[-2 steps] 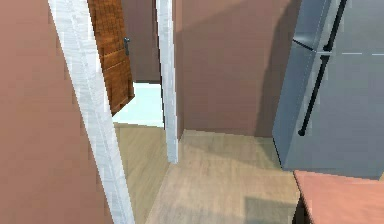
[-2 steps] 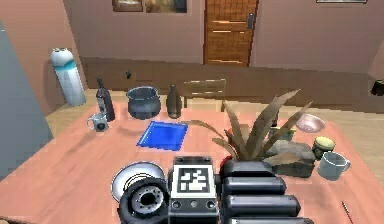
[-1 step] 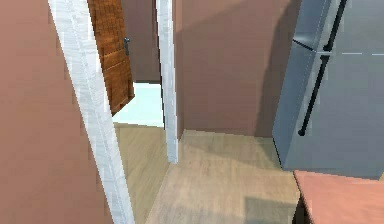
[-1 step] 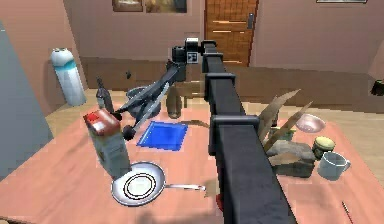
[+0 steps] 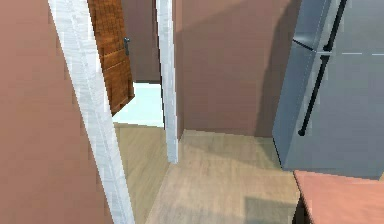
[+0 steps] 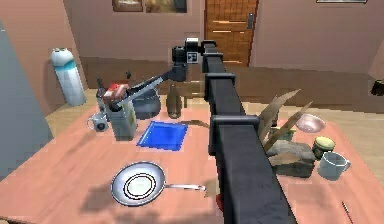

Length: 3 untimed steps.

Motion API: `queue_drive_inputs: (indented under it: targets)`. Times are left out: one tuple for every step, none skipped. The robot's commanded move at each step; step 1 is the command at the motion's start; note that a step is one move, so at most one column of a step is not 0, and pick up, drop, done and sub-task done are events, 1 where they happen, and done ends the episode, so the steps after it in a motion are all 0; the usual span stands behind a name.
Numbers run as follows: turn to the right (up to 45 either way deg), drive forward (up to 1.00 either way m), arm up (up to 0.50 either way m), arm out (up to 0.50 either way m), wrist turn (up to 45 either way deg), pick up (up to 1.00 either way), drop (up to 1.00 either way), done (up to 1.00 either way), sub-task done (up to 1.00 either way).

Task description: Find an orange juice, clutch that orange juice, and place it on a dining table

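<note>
Arm (image 6: 236,135) reached across counter (image 6: 60,165), fingers (image 6: 127,91) at grey carton (image 6: 124,120) left of centre, contents of grasp undeterminable, blue mat (image 6: 163,134) alongside.

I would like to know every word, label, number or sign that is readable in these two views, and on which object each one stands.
No text can be read in either view.
Grey carton on the table: any print is too small to read.
White and teal bottle: no legible label.
Refrigerator: plain grey front, no sign.
</note>
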Motion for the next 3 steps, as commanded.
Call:
queue_drive_inputs:
  targets:
    - [0.0, 0.0, 0.0, 0.0, 45.0, 0.0, 0.0, 0.0, 0.0]
    - [0.0, 0.0, 0.0, 0.0, 30.0, 0.0, 0.0, 0.0, 0.0]
    - [0.0, 0.0, -0.14, 0.0, 0.0, 0.0, 0.0, 0.0, 0.0]
